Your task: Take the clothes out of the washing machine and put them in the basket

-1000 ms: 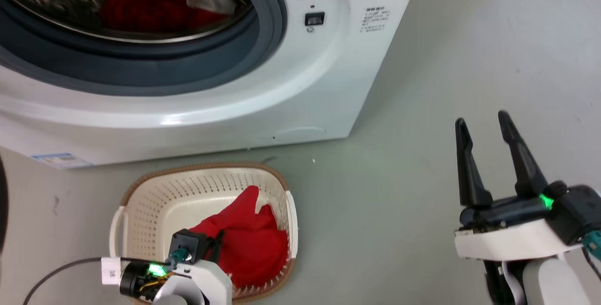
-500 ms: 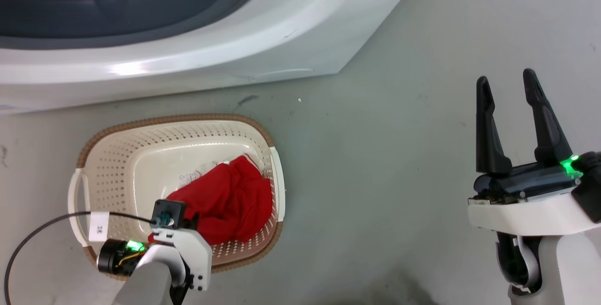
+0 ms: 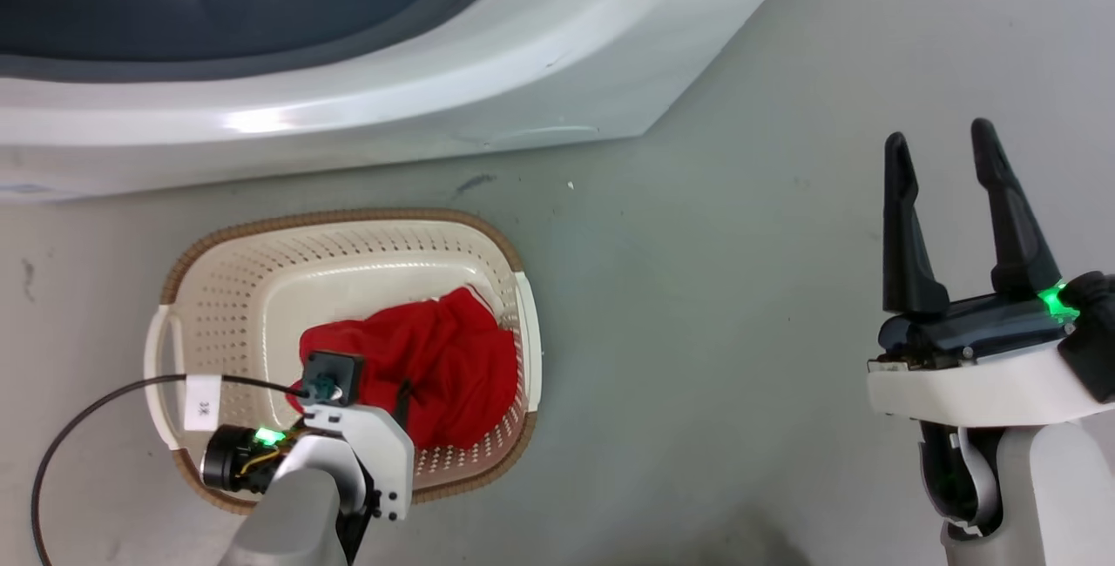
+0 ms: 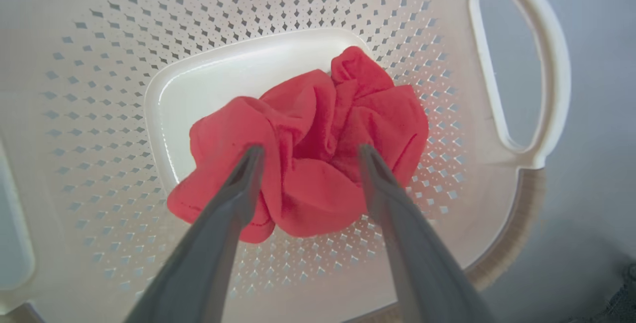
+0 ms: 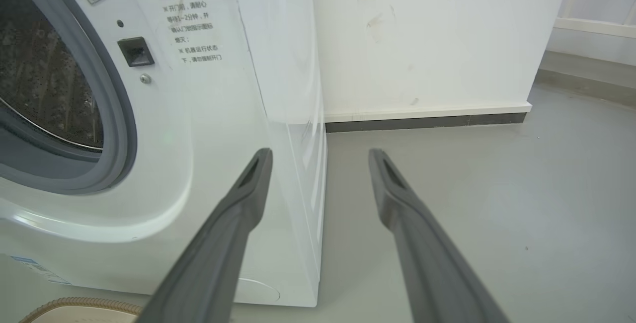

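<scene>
Head view: the red garment lies in the basket, toward its right side, in front of the washing machine. My right gripper hangs well apart, 2 fingers spread, empty.

Left wrist view: my left gripper points down at the garment, 2 fingers spread astride its middle; touching or not, I cannot tell.

Right wrist view: the machine's front bears a Chinese notice headed 温馨提示.

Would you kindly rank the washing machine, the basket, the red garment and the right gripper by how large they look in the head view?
1. washing machine
2. basket
3. red garment and right gripper look about alike; the gripper sits nearer the camera, so I leave them unranked.
</scene>
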